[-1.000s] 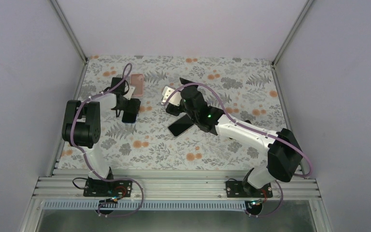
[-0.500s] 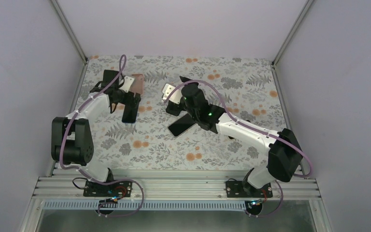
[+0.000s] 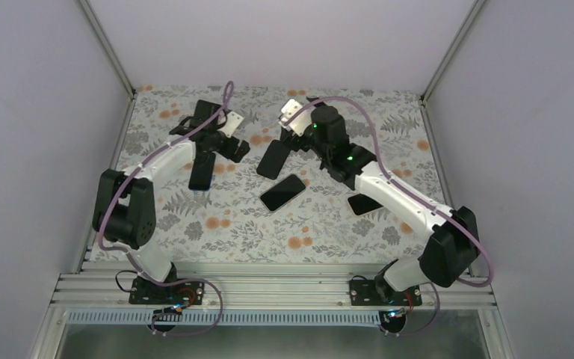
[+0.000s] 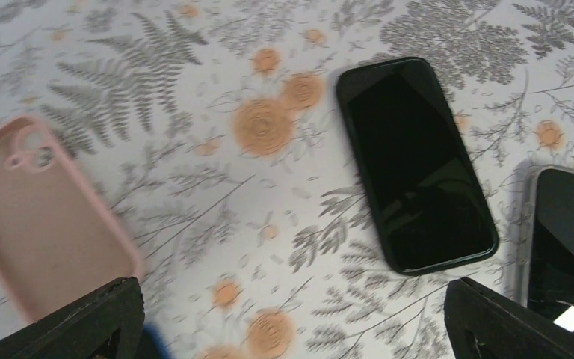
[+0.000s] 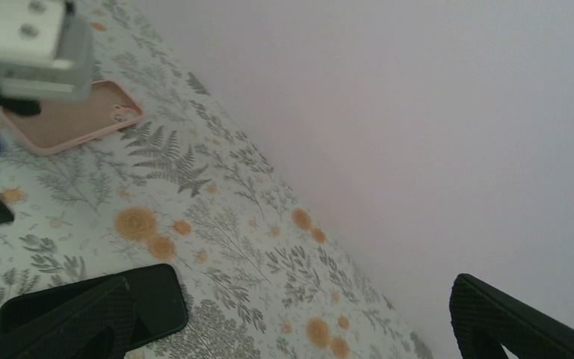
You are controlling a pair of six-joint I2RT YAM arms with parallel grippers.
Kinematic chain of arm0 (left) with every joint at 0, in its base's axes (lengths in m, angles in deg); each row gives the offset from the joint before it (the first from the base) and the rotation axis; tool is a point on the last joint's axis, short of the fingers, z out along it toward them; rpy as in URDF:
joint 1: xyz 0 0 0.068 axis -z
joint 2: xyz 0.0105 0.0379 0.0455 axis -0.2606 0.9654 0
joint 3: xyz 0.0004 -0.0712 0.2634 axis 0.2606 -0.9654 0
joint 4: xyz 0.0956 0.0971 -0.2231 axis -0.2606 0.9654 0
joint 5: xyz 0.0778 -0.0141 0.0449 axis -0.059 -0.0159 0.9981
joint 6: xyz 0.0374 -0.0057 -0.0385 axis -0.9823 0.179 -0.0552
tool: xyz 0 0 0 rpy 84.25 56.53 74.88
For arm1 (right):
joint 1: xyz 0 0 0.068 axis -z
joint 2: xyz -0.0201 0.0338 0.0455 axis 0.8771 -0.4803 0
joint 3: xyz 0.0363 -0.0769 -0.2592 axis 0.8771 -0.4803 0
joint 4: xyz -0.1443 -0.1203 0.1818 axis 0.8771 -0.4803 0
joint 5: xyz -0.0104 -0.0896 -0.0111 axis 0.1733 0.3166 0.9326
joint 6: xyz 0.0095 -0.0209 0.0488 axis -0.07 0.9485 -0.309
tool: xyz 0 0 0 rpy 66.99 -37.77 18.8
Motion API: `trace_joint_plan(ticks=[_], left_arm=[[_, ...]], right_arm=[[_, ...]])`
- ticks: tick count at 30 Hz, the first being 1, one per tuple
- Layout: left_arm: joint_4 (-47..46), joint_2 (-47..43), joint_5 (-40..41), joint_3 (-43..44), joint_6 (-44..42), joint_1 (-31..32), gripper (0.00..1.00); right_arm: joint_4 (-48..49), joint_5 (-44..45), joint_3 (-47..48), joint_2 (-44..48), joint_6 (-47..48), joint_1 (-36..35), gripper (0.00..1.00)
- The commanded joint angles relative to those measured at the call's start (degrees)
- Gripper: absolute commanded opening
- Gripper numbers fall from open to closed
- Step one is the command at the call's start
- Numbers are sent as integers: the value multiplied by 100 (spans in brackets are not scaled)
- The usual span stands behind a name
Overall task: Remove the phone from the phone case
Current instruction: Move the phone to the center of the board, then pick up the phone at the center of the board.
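Note:
A dark phone in a blue case (image 3: 201, 173) lies left of centre; only its blue edge shows in the left wrist view (image 4: 152, 345). An empty pink case (image 4: 45, 217) lies beside it and also shows in the right wrist view (image 5: 75, 114). A black phone (image 3: 274, 158) lies mid-table, also in the left wrist view (image 4: 415, 164) and the right wrist view (image 5: 97, 299). My left gripper (image 3: 230, 152) (image 4: 299, 329) is open and empty above the mat, between the pink case and the black phone. My right gripper (image 3: 293, 142) (image 5: 291, 321) is open and empty, just beyond the black phone.
A silver-edged phone (image 3: 282, 192) lies near the centre and shows at the right edge of the left wrist view (image 4: 568, 239). Another dark phone (image 3: 364, 203) lies partly under the right arm. The back wall (image 5: 418, 112) is close behind the right gripper.
My left gripper has swung right, off the blue-cased phone and over the pink case. My right gripper has moved back and right, uncovering the black phone.

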State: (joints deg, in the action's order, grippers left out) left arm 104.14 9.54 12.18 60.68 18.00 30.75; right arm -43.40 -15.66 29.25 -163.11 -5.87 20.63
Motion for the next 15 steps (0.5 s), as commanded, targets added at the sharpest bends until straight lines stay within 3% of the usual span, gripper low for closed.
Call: trace_joint_plan(ticks=[1, 15], left_arm=[[-197, 445, 212, 359, 186, 465, 100], [-149, 1871, 617, 1203, 733, 1294, 100]], right_arm=[[-205, -514, 196, 337, -627, 471, 99], [-369, -1431, -30, 872, -1431, 1670, 99]])
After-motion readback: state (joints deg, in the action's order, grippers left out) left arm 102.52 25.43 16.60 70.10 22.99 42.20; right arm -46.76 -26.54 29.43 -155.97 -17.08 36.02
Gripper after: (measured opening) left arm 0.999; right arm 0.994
